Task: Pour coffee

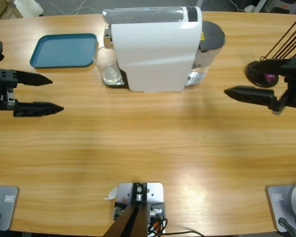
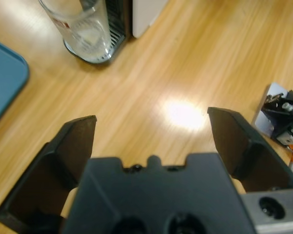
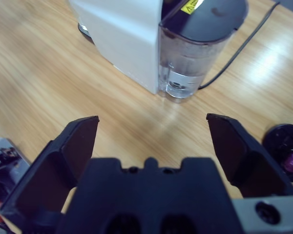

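Note:
A small clear glass tumbler [image 1: 108,66] stands on the drip tray at the left end of the white coffee machine [image 1: 155,49]. In the left wrist view the tumbler [image 2: 83,29] is far ahead, at upper left. Any coffee in it is too faint to tell. My left gripper [image 1: 57,95] hovers open and empty over the table's left side, well short of the glass; its jaws [image 2: 151,119] frame bare wood. My right gripper [image 1: 232,93] hangs open and empty to the right of the machine. It [image 3: 151,121] faces the machine's water tank [image 3: 195,53].
A teal tray [image 1: 64,49] lies at the back left, beside the tumbler. A black capsule stand [image 1: 264,74] with a purple capsule and thin black rods sits at the right edge, by the right gripper. A cable runs behind the tank [image 1: 209,42].

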Action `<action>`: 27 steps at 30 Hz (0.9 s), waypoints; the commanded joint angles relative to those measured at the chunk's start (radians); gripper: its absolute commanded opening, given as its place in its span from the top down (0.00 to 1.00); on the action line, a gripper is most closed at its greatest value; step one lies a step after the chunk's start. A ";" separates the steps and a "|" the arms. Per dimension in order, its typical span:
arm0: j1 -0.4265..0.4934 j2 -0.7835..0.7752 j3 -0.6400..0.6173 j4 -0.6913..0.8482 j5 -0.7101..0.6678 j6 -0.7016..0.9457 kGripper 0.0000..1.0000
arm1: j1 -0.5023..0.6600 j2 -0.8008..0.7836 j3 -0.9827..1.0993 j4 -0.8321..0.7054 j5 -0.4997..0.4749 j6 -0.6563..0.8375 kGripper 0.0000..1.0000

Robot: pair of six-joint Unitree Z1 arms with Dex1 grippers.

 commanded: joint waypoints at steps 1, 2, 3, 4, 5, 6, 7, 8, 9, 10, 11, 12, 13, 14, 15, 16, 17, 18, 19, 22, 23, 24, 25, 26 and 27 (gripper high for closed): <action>0.011 0.043 -0.111 -0.026 0.082 -0.035 0.01 | 0.010 -0.059 0.094 -0.011 -0.069 -0.022 0.00; 0.010 0.053 -0.131 -0.026 0.082 -0.034 0.01 | 0.010 -0.061 0.097 -0.011 -0.069 -0.020 0.00; 0.010 0.066 -0.147 -0.026 0.082 -0.034 0.01 | 0.010 -0.055 0.099 -0.011 -0.069 -0.020 0.00; 0.010 0.078 -0.158 -0.026 0.080 -0.034 0.01 | 0.010 -0.044 0.098 -0.012 -0.069 -0.019 0.00; 0.010 0.093 -0.166 -0.026 0.075 -0.034 0.01 | 0.010 -0.031 0.097 -0.014 -0.069 -0.020 0.00; 0.009 0.104 -0.165 -0.026 0.072 -0.034 0.01 | 0.010 -0.017 0.096 -0.015 -0.069 -0.020 0.00; 0.007 0.113 -0.160 -0.026 0.071 -0.034 0.01 | 0.010 -0.006 0.095 -0.016 -0.069 -0.020 0.00; 0.006 0.117 -0.152 -0.026 0.070 -0.033 0.01 | 0.010 -0.002 0.095 -0.017 -0.069 -0.020 0.00; 0.003 0.121 -0.144 -0.026 0.070 -0.029 0.01 | 0.010 0.000 0.096 -0.018 -0.069 -0.020 0.00; 0.001 0.124 -0.138 -0.026 0.068 -0.027 0.01 | 0.010 0.001 0.097 -0.020 -0.069 -0.020 0.00; 0.000 0.126 -0.135 -0.026 0.067 -0.025 0.01 | 0.010 0.004 0.097 -0.022 -0.069 -0.020 0.00; -0.002 0.129 -0.133 -0.026 0.067 -0.023 0.01 | 0.010 0.008 0.097 -0.023 -0.069 -0.020 0.00; -0.002 0.134 -0.133 -0.026 0.065 -0.023 0.01 | 0.010 0.012 0.097 -0.024 -0.069 -0.020 0.00; -0.004 0.139 -0.136 -0.027 0.061 -0.022 0.01 | 0.010 0.018 0.097 -0.023 -0.069 -0.020 0.00; -0.007 0.147 -0.141 -0.027 0.052 -0.021 0.01 | 0.010 0.021 0.097 -0.023 -0.069 -0.020 0.00; -0.009 0.153 -0.146 -0.027 0.050 -0.021 0.01 | 0.010 0.023 0.097 -0.023 -0.069 -0.020 0.00; -0.011 0.158 -0.148 -0.027 0.048 -0.021 0.01 | 0.010 0.023 0.097 -0.024 -0.069 -0.020 0.00; -0.012 0.162 -0.151 -0.027 0.047 -0.021 0.01 | 0.010 0.023 0.097 -0.024 -0.069 -0.020 0.00; -0.013 0.164 -0.152 -0.027 0.045 -0.022 0.01 | 0.010 0.023 0.097 -0.024 -0.069 -0.020 0.00; -0.015 0.165 -0.150 -0.027 0.044 -0.021 0.00 | 0.010 0.029 0.097 -0.022 -0.069 -0.020 0.00; -0.015 0.163 -0.149 -0.026 0.045 -0.021 0.00 | 0.010 0.028 0.097 -0.022 -0.069 -0.020 0.00; -0.015 0.161 -0.148 -0.026 0.045 -0.021 0.00 | 0.010 0.028 0.098 -0.022 -0.069 -0.020 0.00; -0.015 0.157 -0.148 -0.026 0.045 -0.023 0.00 | 0.010 0.028 0.099 -0.022 -0.069 -0.020 0.00; -0.015 0.153 -0.147 -0.026 0.045 -0.023 0.00 | 0.011 0.028 0.100 -0.023 -0.068 -0.020 0.00; -0.015 0.149 -0.145 -0.026 0.045 -0.023 0.00 | 0.011 0.030 0.102 -0.023 -0.065 -0.020 0.00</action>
